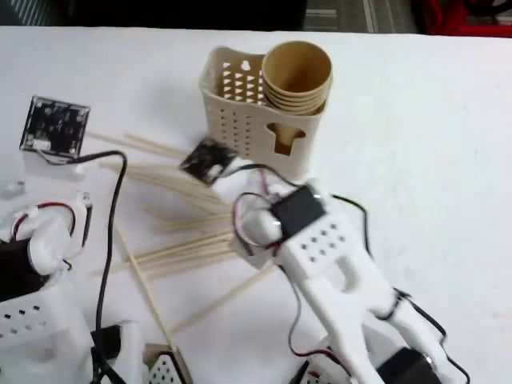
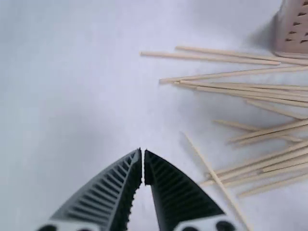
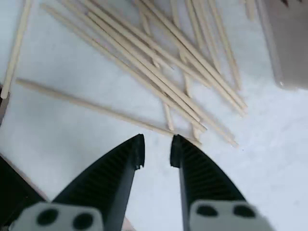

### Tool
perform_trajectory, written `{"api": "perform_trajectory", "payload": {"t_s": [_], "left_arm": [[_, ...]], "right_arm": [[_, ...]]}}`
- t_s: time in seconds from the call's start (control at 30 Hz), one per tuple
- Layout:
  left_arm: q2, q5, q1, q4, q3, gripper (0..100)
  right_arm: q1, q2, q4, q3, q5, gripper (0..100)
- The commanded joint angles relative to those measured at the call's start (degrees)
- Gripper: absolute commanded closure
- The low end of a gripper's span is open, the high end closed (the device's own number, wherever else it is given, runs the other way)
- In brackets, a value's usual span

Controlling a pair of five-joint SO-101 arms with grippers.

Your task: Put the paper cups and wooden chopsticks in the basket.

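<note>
A stack of paper cups (image 1: 297, 76) stands in the right half of the beige perforated basket (image 1: 240, 120). Several wooden chopsticks (image 1: 180, 252) lie scattered flat on the white table, left of and in front of the basket. My right gripper (image 3: 157, 150) hangs just above the table, open by a narrow gap with nothing between its fingers. One chopstick (image 3: 96, 107) lies just beyond its tips, and a bundle of chopsticks (image 3: 159, 62) fans out farther on. My left gripper (image 2: 143, 166) is shut and empty over bare table, with the chopsticks (image 2: 250, 89) off to one side.
The right arm's white body (image 1: 336, 272) reaches from the near edge toward the basket. The left arm (image 1: 40, 248) sits at the near left with a black cable (image 1: 112, 216) running across the table. A basket corner (image 2: 293, 29) shows in the left wrist view, and the basket's wall (image 3: 288, 43) in the right wrist view.
</note>
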Motion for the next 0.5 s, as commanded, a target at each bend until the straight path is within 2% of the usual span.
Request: {"api": "perform_trajectory", "payload": {"t_s": [0.0,0.2,0.47], "left_arm": [[-2.68,-0.44,-4.44,-5.45,7.65,97],[-6.29,-0.18,-8.4,-13.19,21.27,97],[-14.55,-0.09,-9.1,-17.93,33.58,97]], "right_arm": [[-2.51,2.86,-5.05,-0.62,2.9,85.4],[-5.23,10.51,-12.88,-0.7,6.86,85.4],[-6.11,19.56,-18.68,-3.87,9.76,85.1]]}}
